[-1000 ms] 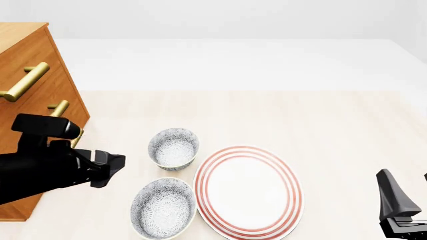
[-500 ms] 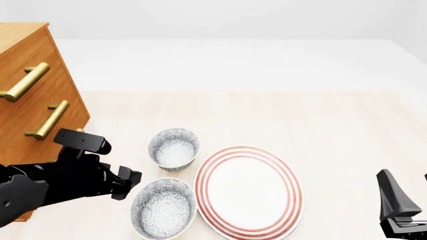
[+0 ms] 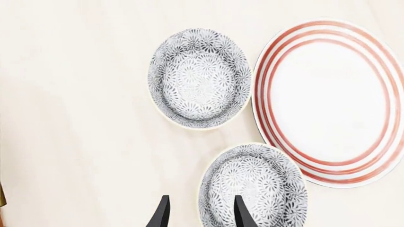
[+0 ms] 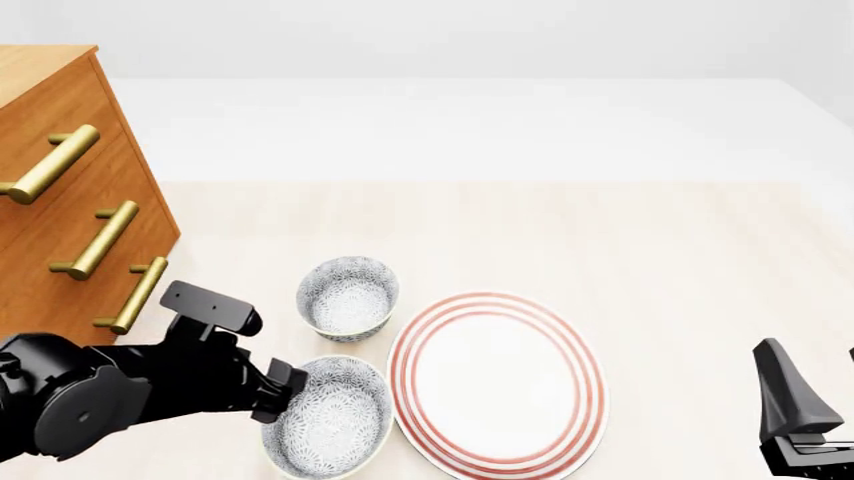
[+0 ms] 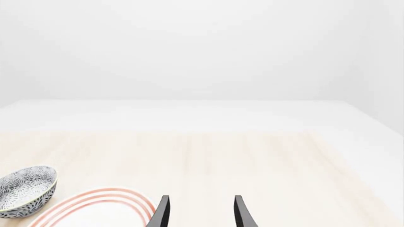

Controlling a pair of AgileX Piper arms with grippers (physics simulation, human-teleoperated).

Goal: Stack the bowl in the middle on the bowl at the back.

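The bowl in the middle (image 4: 330,418) is wide, shallow and grey-speckled, and lies left of the plate. The bowl at the back (image 4: 347,296) looks narrower and deeper, and sits just behind it. My left gripper (image 4: 282,391) hangs open at the middle bowl's left rim. In the left wrist view the left gripper (image 3: 200,215) has one finger over that bowl's (image 3: 256,184) inside and the other outside the rim; the back bowl (image 3: 198,78) lies beyond. My right gripper (image 4: 811,388) stands open at the near right, holding nothing, its fingers (image 5: 162,213) apart.
A large white plate (image 4: 497,380) with red rings lies right of both bowls, close to them. A wooden dresser (image 4: 60,215) with brass handles stands at the left. In the right wrist view a speckled bowl (image 5: 25,189) and the plate's rim (image 5: 94,201) show.
My left arm has swung right and down from in front of the dresser to the middle bowl's left rim. The right arm and both bowls have not moved.
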